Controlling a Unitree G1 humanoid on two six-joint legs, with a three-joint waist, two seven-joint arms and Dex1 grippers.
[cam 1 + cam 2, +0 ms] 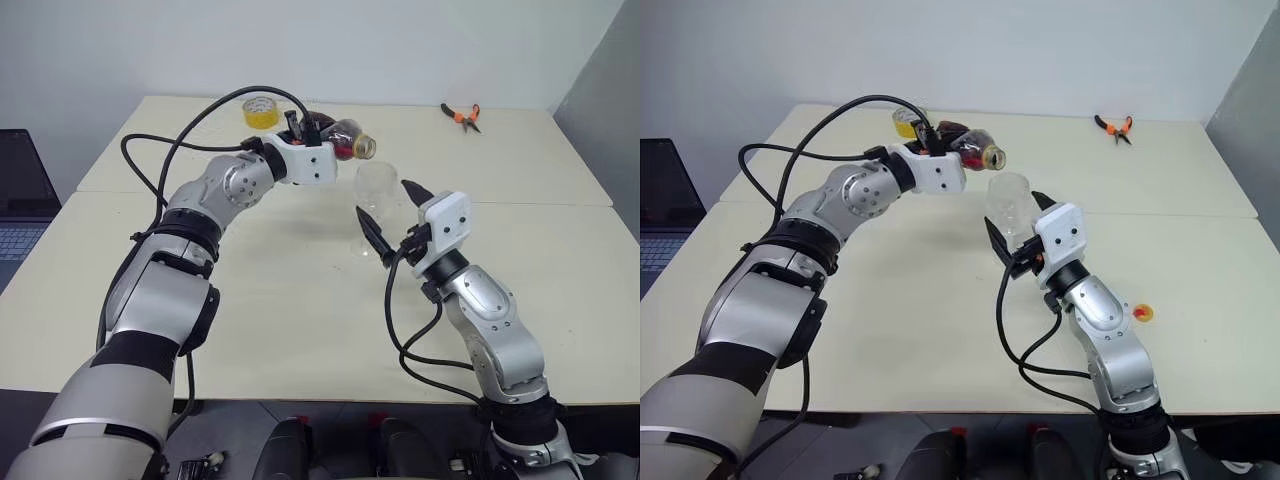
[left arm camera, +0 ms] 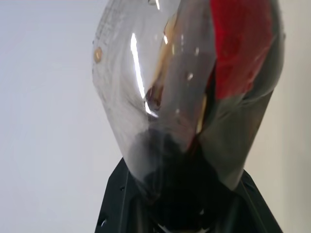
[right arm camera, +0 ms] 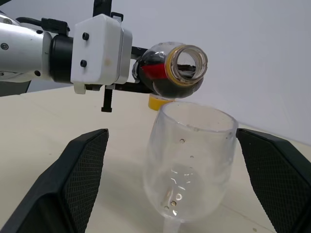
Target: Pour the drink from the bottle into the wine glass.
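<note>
A pale cream table (image 1: pixel 300 330) fills the middle of the room, with a white wall behind it. Two silver robot arms reach out over it.

The left gripper (image 1: pixel 300 130) is clamped tight around the bottle (image 1: pixel 345 138), holding it in the air above the table. The bottle lies tipped over on its side, its open mouth pointing toward the robot's right and slightly down. Its cap is off. The drink (image 3: pixel 165 82), dark and nearly black, sits pooled in the rounded body of the bottle, beside the red label strip. In the right wrist view the bottle's open neck hangs just above and behind the rim of the glass. No stream of liquid can be seen leaving the mouth.

The wine glass (image 1: pixel 376 195) stands upright on the table, directly below and a little to the right of the bottle's mouth. Its bowl looks clear, with a few small droplets on the inside.

The right gripper (image 1: pixel 385 215) has its two black fingers spread wide apart, one on each side of the glass bowl, not touching it.

Farther back on the table, a yellow tape roll (image 1: pixel 262 110) sits behind the left gripper. A pair of orange-handled pliers (image 1: pixel 462 116) lies near the far right corner. A small yellow-orange cap (image 1: pixel 1143 312) rests on the table to the right of the right arm. A dark laptop (image 1: pixel 22 200) sits at the far left edge.
</note>
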